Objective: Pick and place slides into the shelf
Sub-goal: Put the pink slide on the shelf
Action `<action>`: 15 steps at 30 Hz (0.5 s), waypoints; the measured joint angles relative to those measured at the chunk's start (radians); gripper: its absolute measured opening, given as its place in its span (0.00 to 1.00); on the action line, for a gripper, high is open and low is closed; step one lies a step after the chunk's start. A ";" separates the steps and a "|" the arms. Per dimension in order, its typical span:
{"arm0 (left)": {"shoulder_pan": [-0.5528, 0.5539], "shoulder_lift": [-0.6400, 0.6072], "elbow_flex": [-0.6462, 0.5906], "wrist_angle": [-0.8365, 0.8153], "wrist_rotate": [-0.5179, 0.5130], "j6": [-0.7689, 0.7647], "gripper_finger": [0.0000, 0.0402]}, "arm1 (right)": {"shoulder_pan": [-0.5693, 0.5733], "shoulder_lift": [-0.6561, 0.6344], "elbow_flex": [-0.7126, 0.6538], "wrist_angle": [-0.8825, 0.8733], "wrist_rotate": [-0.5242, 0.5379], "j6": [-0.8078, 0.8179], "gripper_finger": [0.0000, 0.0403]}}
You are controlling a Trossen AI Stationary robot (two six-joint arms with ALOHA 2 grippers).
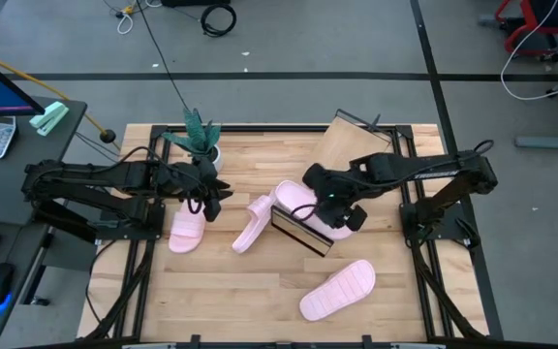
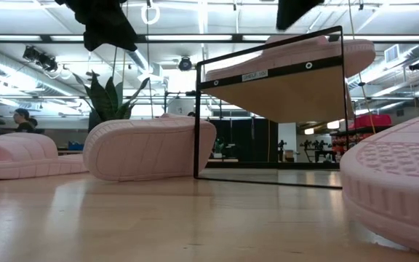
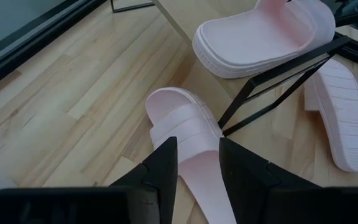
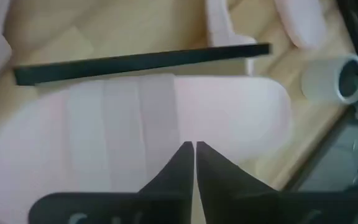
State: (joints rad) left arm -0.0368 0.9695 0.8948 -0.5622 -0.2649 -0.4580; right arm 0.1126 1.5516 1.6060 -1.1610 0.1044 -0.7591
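Four pale pink slides show. One slide (image 1: 303, 201) lies on the slanted wooden shelf (image 1: 352, 145), strap up (image 4: 123, 118). A second slide (image 1: 253, 223) stands on its side edge, leaning against the shelf's black frame (image 2: 196, 131). A third slide (image 1: 187, 229) lies flat at the table's left. A fourth slide (image 1: 337, 289) lies sole up near the front. My left gripper (image 3: 197, 155) is open, hovering above the leaning slide (image 3: 182, 121). My right gripper (image 4: 194, 149) is shut, just over the slide on the shelf. My right gripper comes from above at the shelf slide's footbed (image 4: 229, 112), beside the strap. Whether its shut fingertips touch it cannot be told. My left gripper touches nothing.
A potted plant (image 1: 200, 136) stands at the table's far left, close to my left arm. The shelf's thin black frame (image 1: 300, 233) sticks out toward the table's middle. Bare wood (image 1: 231, 291) lies in front of it. People show in the room beyond (image 2: 24, 120).
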 joint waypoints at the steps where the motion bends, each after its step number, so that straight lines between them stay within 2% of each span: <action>1: 0.000 0.000 0.000 -0.001 0.000 0.000 0.30 | 0.004 -0.003 0.026 -0.020 0.001 0.054 0.07; 8: 0.001 0.000 0.000 -0.011 -0.004 0.020 0.30 | 0.025 -0.014 0.200 -0.220 -0.070 0.588 0.09; 15: 0.001 0.000 0.000 -0.011 -0.004 0.061 0.32 | 0.132 -0.078 0.128 -0.287 -0.196 0.942 0.08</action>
State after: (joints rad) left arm -0.0357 0.9691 0.8948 -0.5729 -0.2691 -0.3965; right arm 0.2449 1.4733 1.7337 -1.4478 -0.0917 0.1831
